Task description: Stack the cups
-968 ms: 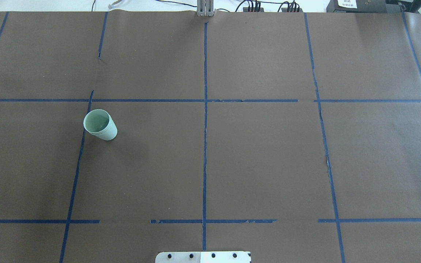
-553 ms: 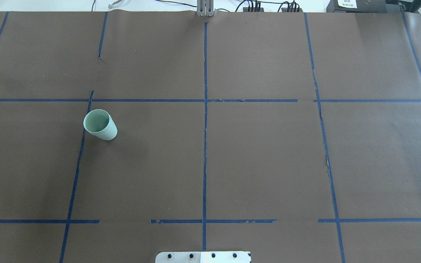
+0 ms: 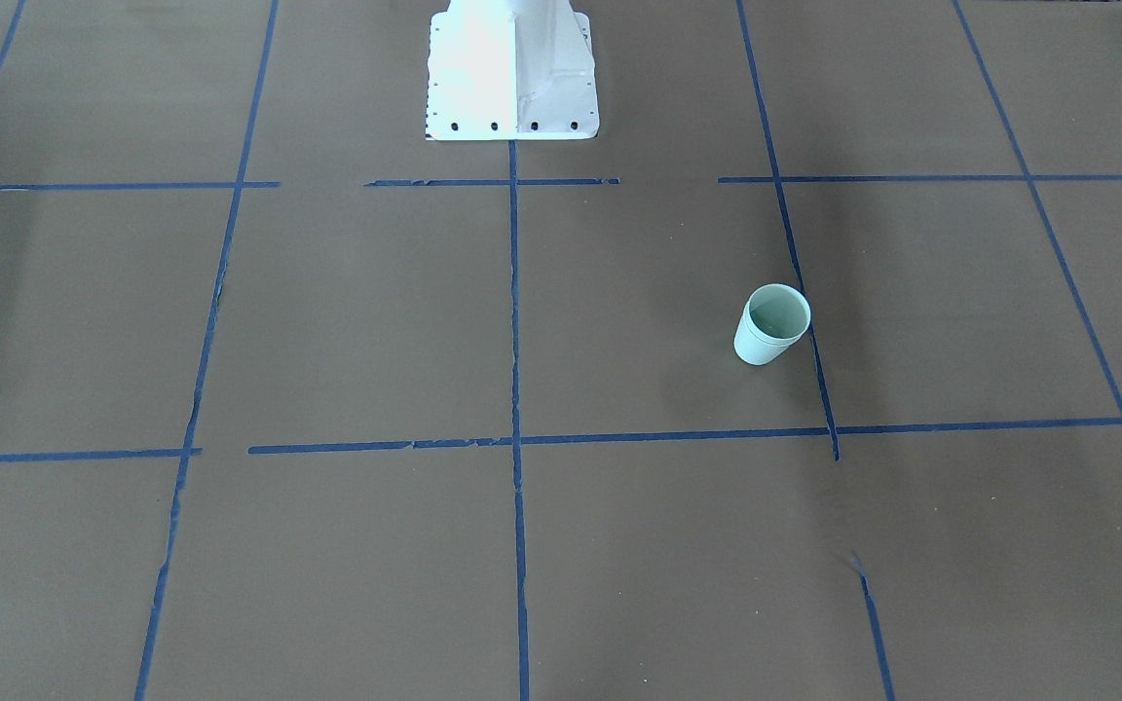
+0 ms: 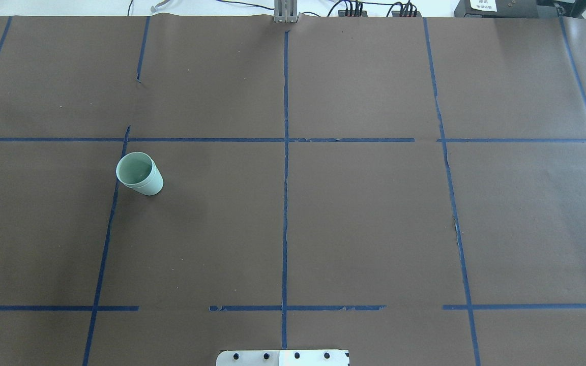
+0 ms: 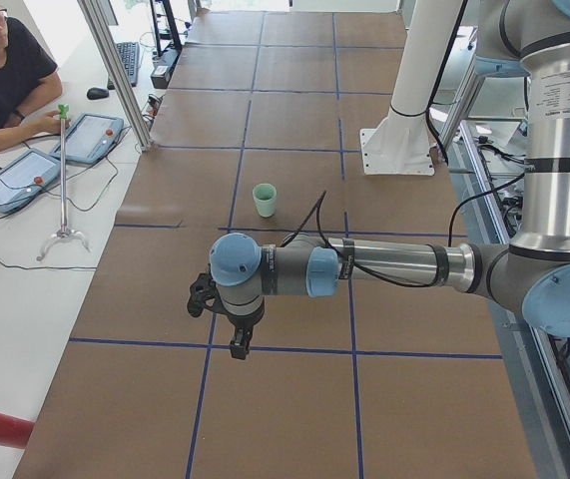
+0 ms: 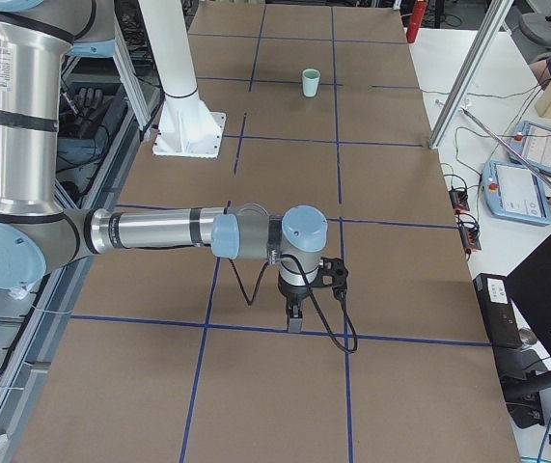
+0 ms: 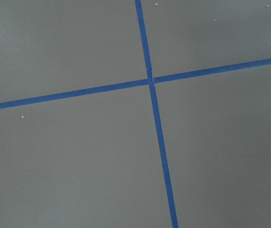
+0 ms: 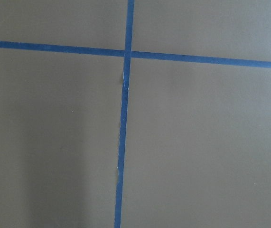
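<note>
Left claw (image 5: 236, 348), right claw (image 6: 294, 322): opening unclear, well apart from nested cups (image 4: 140, 175).

My left arm (image 5: 394, 264) and right arm (image 6: 150, 231) reach out level, left hand (image 5: 238, 346) and right hand (image 6: 294, 321) pointing down, grip unclear.

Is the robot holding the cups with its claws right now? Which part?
No, nothing is held. The cups stand nested on the table alone, far from the left claw and the right claw.
</note>
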`<state>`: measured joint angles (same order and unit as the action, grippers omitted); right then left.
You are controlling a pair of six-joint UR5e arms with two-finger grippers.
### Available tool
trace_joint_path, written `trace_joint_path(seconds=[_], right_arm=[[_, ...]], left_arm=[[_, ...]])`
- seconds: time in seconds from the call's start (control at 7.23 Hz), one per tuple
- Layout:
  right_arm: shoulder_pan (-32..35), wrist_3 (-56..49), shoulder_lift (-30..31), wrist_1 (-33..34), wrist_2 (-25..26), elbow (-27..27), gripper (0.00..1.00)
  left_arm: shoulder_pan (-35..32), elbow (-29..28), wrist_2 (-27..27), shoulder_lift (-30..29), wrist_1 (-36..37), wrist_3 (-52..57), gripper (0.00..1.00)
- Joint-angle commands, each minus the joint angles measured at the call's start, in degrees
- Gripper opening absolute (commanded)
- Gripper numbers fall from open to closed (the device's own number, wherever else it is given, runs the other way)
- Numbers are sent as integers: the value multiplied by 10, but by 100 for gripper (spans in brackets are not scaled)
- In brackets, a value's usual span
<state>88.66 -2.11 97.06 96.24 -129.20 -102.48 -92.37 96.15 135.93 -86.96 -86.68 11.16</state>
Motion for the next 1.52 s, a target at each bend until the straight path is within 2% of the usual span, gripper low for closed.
trace_joint_path(seconds=[0.0, 1.38], right_arm=[[0, 0, 0, 0, 0, 0, 100], [0, 0, 0, 0, 0, 0, 100]], left_arm=[[0, 0, 1, 3, 1, 0, 100], [-2, 8, 2, 7, 8, -1, 100]])
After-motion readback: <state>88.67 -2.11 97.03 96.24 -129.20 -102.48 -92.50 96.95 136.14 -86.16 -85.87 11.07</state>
